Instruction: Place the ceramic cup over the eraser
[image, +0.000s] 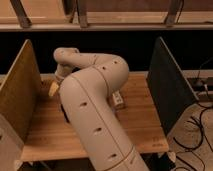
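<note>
gripper (54, 86) low over the bench's (45, 135) left-rear area, near the tan left side panel (20, 95); mostly hidden behind the cream arm (92, 115), only a pale tip showing. jaws wide open, nothing seen held. eraser (63, 111) on the bench in front of the gripper, a dark sliver at the arm's left edge, the rest covered. small whitish object (118, 100) on the bench just beside the arm's right edge; cannot tell if it is the ceramic cup. dark panel (167, 90) upright at the bench's right. cables (200, 125) on the floor beyond.
</note>
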